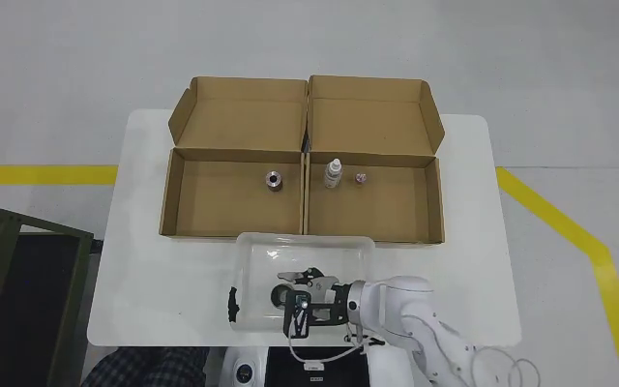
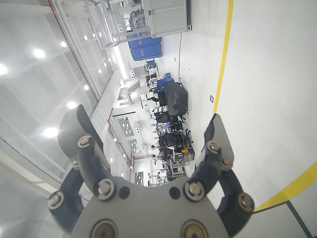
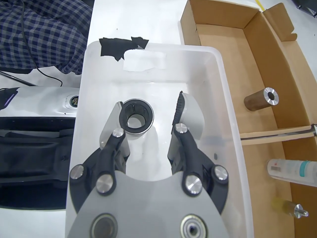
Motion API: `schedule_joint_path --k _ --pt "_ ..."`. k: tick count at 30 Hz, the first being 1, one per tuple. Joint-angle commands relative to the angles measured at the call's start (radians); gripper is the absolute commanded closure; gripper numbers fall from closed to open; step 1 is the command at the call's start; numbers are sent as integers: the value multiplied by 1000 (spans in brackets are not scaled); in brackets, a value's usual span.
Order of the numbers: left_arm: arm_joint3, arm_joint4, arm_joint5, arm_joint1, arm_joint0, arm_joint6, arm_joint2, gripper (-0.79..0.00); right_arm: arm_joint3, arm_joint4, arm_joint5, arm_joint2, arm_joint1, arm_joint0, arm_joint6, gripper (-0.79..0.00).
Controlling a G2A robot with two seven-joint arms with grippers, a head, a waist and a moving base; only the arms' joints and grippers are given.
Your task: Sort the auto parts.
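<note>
Found the right gripper [image 3: 148, 111] lowered inside one clear, rectangular plastic bin [image 3: 198, 68], fingers [image 3: 184, 110] about half open and pinching nothing. Counted one black ring-shaped bushing [image 3: 136, 120] with a hollow centre on the bin floor between those fingers, close against one and well apart from the other; could not tell whether touching. Noted one torn patch of black tape [image 3: 118, 46] on the bin wall just ahead of the fingertips.

Counted two open brown cardboard boxes on the white table [image 3: 133, 8], both off to one side of the gripper, past the bin's long wall. In the first box [image 3: 215, 15], level with the fingertips and beyond, saw one short grey metal cylinder [image 3: 262, 99] with a bored end, lying on its side. In the second box [image 3: 262, 149], alongside the wrist, saw two things lying apart: one white plastic bottle [image 3: 289, 169] and one small stubby part [image 3: 289, 208] with a metal pin, too blurred for detail.

Found the left gripper [image 2: 148, 115] well away from the table, aimed out into the hall, fingers spread wide and holding nothing.
</note>
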Motion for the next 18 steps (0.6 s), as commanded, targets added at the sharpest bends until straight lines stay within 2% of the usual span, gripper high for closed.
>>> schedule_joint_path --k 1,9,11,12,13,18 --pt "0 0 0 0 0 0 0 -785 10 -7 -3 -4 2 -1 -4 -379" --pt "0 0 0 0 0 0 0 -785 51 -25 -1 -25 9 9 -21 -391" --pt "0 0 0 0 0 0 0 -785 59 -25 0 -31 10 12 -25 -431" --pt "0 0 0 0 0 0 0 -785 63 -25 0 -35 10 14 -26 -489" --pt "0 0 0 0 0 0 0 -785 68 -26 1 -39 11 16 -27 -511" --pt "0 0 0 0 0 0 0 -785 99 -29 14 -60 10 33 -36 -548"
